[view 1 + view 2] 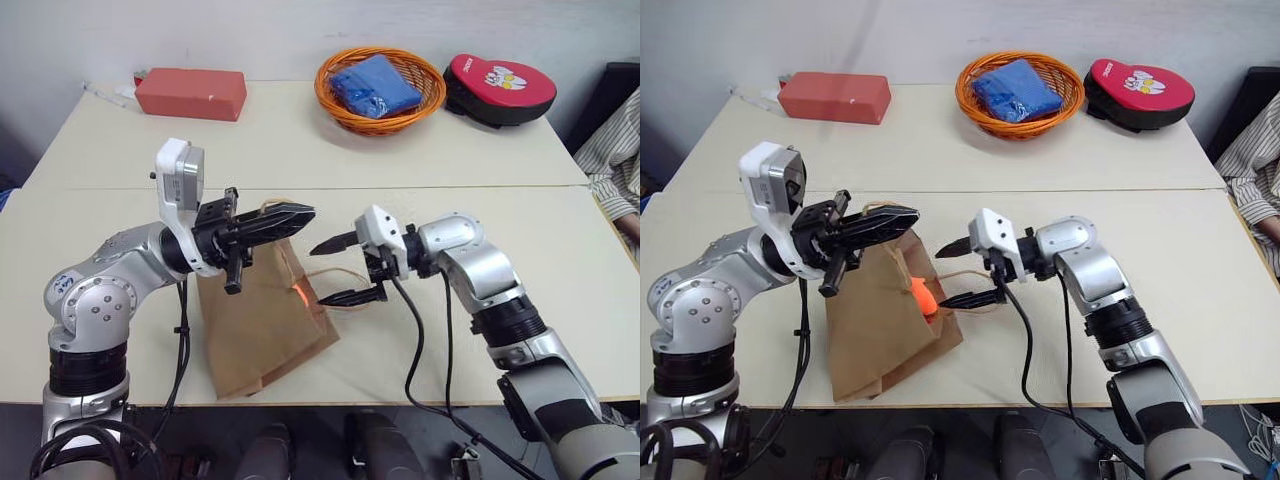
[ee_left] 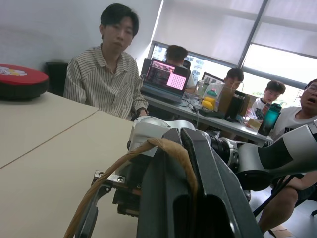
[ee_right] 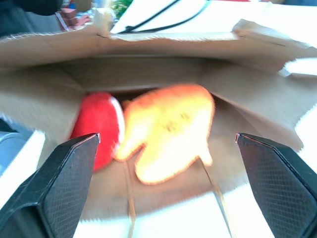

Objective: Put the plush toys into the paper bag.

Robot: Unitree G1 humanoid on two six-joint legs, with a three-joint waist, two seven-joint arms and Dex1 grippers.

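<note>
The brown paper bag (image 1: 262,325) lies on the near table with its mouth lifted toward my right arm. My left gripper (image 1: 303,213) is shut on the bag's string handle (image 2: 148,147) and holds the top edge up. My right gripper (image 1: 319,272) stands open just outside the mouth, apart from the bag, with nothing between its fingers. The orange plush toy (image 1: 923,295) lies inside the mouth. In the right wrist view the orange plush toy (image 3: 168,131) rests next to the red plush toy (image 3: 99,126), both inside the bag.
A red box (image 1: 190,93) sits at the far left of the back table. An orange basket (image 1: 330,100) with a blue cloth (image 1: 375,85) and a red padded disc (image 1: 500,88) stand at the back right. A person's striped sleeve (image 1: 612,150) shows at the right edge.
</note>
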